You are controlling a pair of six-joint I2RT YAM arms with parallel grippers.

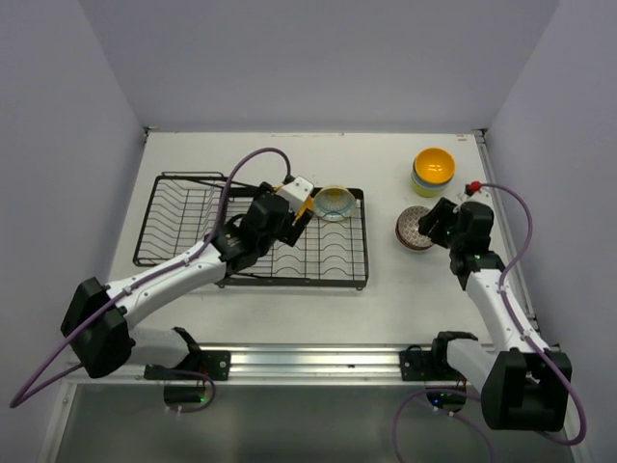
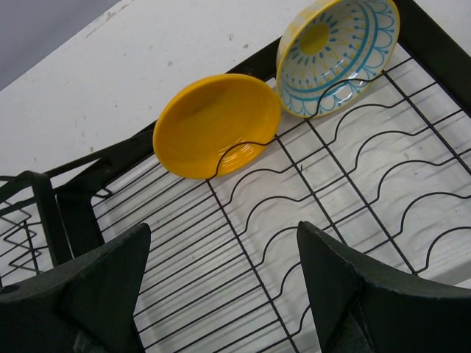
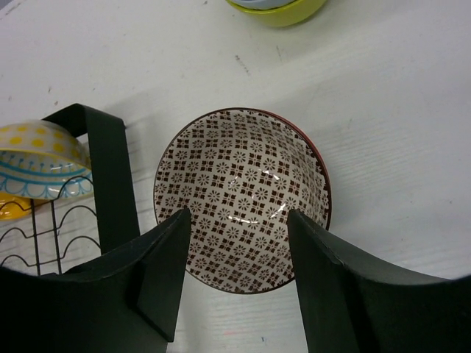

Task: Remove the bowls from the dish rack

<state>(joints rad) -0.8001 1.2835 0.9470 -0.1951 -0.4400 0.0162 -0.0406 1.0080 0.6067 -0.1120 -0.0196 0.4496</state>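
The black wire dish rack [image 1: 193, 227] lies at the table's left centre. In its slotted right section an orange-yellow bowl [image 2: 217, 125] and a light blue patterned bowl [image 2: 338, 55] stand on edge at the far rail. My left gripper [image 2: 224, 250] is open and empty over the slots, short of the orange-yellow bowl. A red-brown patterned bowl [image 3: 243, 184] sits upright on the table, right of the rack. My right gripper [image 3: 239, 243] is open just above its near rim, holding nothing. In the top view the left gripper [image 1: 304, 207] is beside the blue patterned bowl [image 1: 335, 203].
A stack of bowls with an orange-yellow one on top [image 1: 434, 167] stands at the far right of the table, behind the red-brown bowl [image 1: 415, 230]. The rack's corner post [image 3: 110, 176] stands just left of the right gripper [image 1: 436, 224]. The rack's left grid section holds no bowls.
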